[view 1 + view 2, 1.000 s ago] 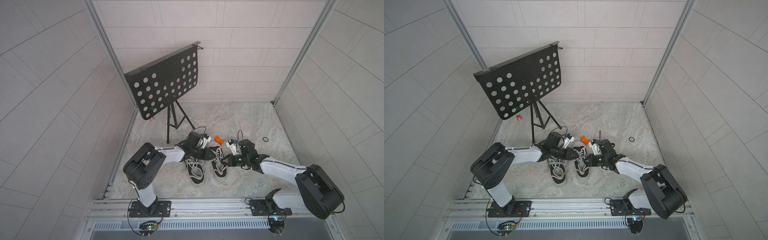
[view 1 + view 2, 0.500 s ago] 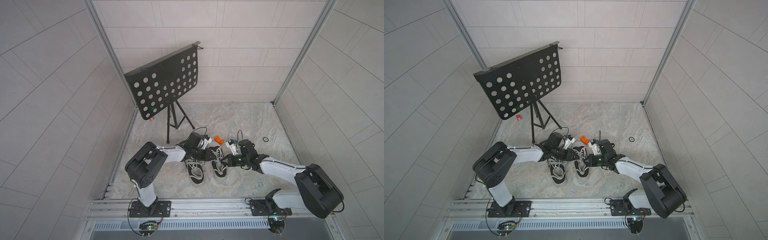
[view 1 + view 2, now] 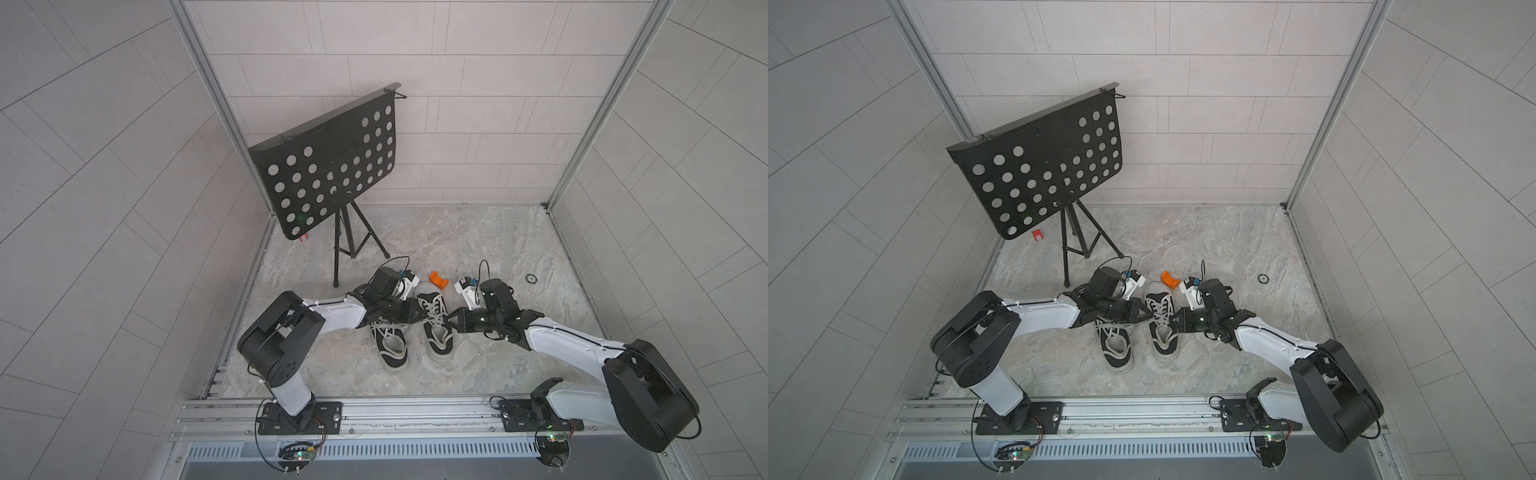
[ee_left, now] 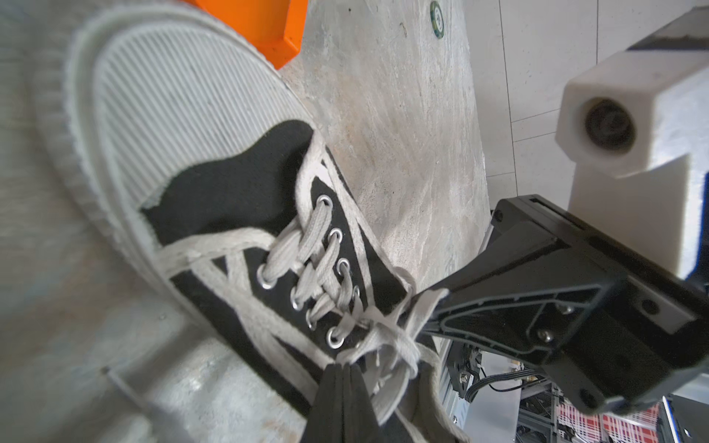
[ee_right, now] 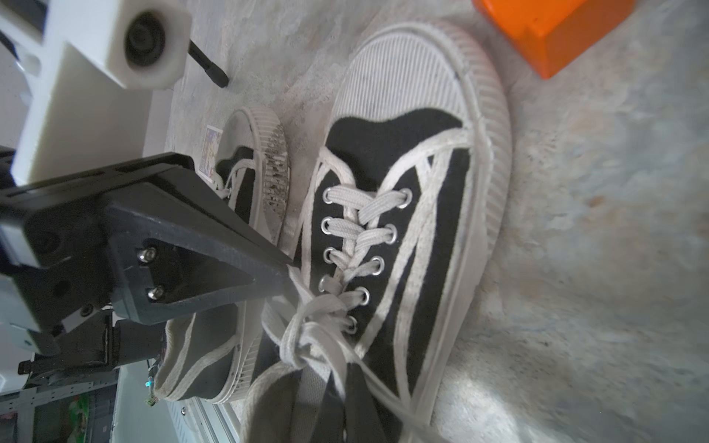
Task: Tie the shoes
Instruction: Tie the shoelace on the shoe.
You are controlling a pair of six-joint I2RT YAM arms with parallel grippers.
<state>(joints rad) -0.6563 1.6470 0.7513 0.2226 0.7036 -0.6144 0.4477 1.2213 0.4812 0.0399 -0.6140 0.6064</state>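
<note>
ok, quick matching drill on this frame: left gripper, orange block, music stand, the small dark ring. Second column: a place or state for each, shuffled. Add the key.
Things
1. left gripper
2. orange block
3. music stand
4. dark ring

Place or state
A. lying alone on the floor
B. shut on a lace of the shoe
C. upright on its tripod at the back
D. next to that shoe's toe cap

Pairs: 1-B, 2-D, 3-C, 4-A
</note>
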